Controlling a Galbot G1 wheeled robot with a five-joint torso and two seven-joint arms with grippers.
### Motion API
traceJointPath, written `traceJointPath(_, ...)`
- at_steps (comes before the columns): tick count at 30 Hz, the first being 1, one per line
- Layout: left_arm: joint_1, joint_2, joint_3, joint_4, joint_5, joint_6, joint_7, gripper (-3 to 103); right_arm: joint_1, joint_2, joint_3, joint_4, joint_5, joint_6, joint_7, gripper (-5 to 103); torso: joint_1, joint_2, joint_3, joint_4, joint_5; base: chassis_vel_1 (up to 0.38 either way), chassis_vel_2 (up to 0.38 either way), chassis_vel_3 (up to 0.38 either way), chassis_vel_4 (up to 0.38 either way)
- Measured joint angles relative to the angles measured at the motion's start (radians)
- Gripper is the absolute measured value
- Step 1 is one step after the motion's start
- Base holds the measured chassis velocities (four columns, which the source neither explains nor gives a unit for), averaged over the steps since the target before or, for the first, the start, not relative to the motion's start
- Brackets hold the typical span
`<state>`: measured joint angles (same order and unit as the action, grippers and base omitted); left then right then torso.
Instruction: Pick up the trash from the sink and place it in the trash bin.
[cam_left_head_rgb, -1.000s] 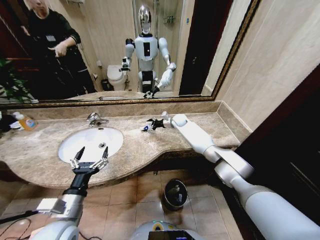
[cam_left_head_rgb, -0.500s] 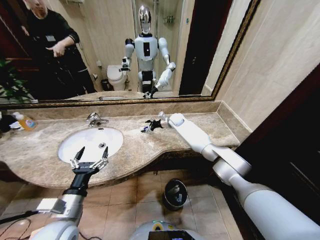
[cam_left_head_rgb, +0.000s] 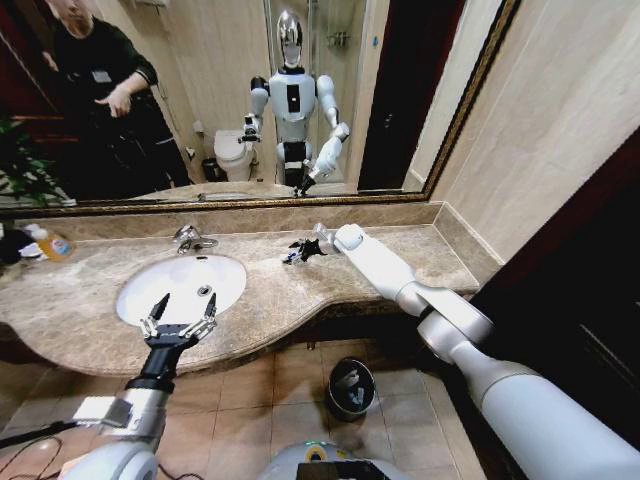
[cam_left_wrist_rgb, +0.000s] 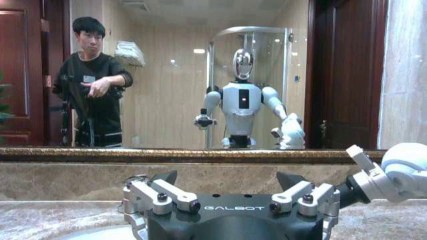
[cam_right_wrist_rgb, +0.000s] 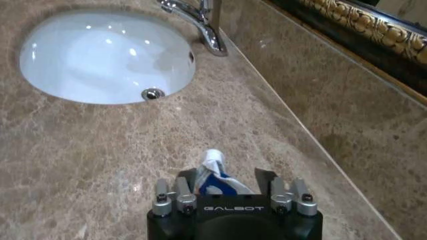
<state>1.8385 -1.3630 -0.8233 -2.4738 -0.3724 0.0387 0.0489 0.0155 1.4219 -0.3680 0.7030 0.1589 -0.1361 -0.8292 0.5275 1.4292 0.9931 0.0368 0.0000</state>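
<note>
Reaching across the marble table (cam_left_head_rgb: 90, 310), the robot's right arm stretches toward the mirror wall, and its right gripper (cam_left_head_rgb: 300, 250) sits low over the stone at about three o'clock from the sink (cam_left_head_rgb: 181, 286), well apart from the basin's rim. Seen from the right wrist, its fingers (cam_right_wrist_rgb: 185, 191) are closing around a piece of trash (cam_right_wrist_rgb: 212, 172): a white tube-like packet with blue marks that pokes out past the fingertips toward the sink (cam_right_wrist_rgb: 107, 62) and lies on or just above the table (cam_right_wrist_rgb: 80, 150); I cannot tell whether it touches the stone. In the head view the same trash (cam_left_head_rgb: 291, 257) shows only as a small white and blue bit at the gripper's tip. The chrome faucet (cam_left_head_rgb: 186, 238) stands at twelve o'clock on the basin, with the drain (cam_left_head_rgb: 205, 290) in the bowl just below it, and the bowl itself looks bare white. The left gripper (cam_left_head_rgb: 178, 321) hangs at the basin's six o'clock edge, over the front lip of the table, with its fingers (cam_left_head_rgb: 156, 309) spread open and holding nothing; the left wrist camera shows them (cam_left_wrist_rgb: 155, 192) splayed wide, facing the mirror. The trash bin (cam_left_head_rgb: 350, 388), small, round and black, stands on the tiled floor (cam_left_head_rgb: 250, 400) in front of the table, roughly at five o'clock from the sink.
</note>
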Motion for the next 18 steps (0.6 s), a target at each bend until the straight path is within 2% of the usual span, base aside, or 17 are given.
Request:
traceJointPath(3, 0.0, 0.0, 0.0, 0.0, 0.0, 0.0, 0.0, 100, 0.0, 0.0, -0.001, -0.005, -0.008, 0.012, 0.009, 46, 0.0, 0.0, 0.0, 0.0, 0.0, 0.0, 0.0, 0.0, 0.0)
traceJointPath(4, 0.0, 0.0, 0.0, 0.0, 0.0, 0.0, 0.0, 100, 0.0, 0.0, -0.001, -0.005, -0.008, 0.012, 0.009, 46, 0.0, 0.0, 0.0, 0.0, 0.0, 0.0, 0.0, 0.0, 0.0)
traceJointPath(6, 0.0, 0.0, 0.0, 0.0, 0.0, 0.0, 0.0, 100, -0.004, 0.002, -0.001, -0.008, -0.008, 0.023, 0.029, 35, 0.0, 0.0, 0.0, 0.0, 0.0, 0.0, 0.0, 0.0, 0.0)
traceJointPath(7, 0.0, 0.0, 0.0, 0.0, 0.0, 0.0, 0.0, 100, -0.004, 0.002, -0.001, -0.008, -0.008, 0.023, 0.029, 35, 0.0, 0.0, 0.0, 0.0, 0.0, 0.0, 0.0, 0.0, 0.0)
traceJointPath(8, 0.0, 0.0, 0.0, 0.0, 0.0, 0.0, 0.0, 100, -0.006, 0.002, -0.001, -0.008, -0.004, 0.023, 0.037, 30, 0.0, 0.0, 0.0, 0.0, 0.0001, 0.0, 0.0, 0.0, 0.0)
traceJointPath(11, 0.0, 0.0, 0.0, 0.0, 0.0, 0.0, 0.0, 100, -0.008, 0.002, -0.001, -0.007, 0.009, 0.023, 0.054, 25, 0.0, 0.0, 0.0, 0.0, 0.0, 0.0, 0.0, 0.0, 0.0)
traceJointPath(14, 0.0, 0.0, 0.0, 0.0, 0.0, 0.0, 0.0, 100, -0.013, -0.004, -0.003, 0.009, 0.038, 0.007, 0.077, 12, 0.0, 0.0, 0.0, 0.0, 0.0, 0.0, 0.0, 0.0, 0.0)
traceJointPath(15, 0.0, 0.0, 0.0, 0.0, 0.0, 0.0, 0.0, 100, -0.013, -0.004, -0.003, 0.009, 0.038, 0.007, 0.077, 12, 0.0, 0.0, 0.0, 0.0, 0.0, 0.0, 0.0, 0.0, 0.0)
traceJointPath(18, 0.0, 0.0, 0.0, 0.0, 0.0, 0.0, 0.0, 100, -0.025, -0.028, -0.014, 0.057, 0.091, -0.02, 0.1, 3, 0.0, 0.0, 0.0, 0.0001, 0.0, 0.0, 0.0, 0.0, 0.0)
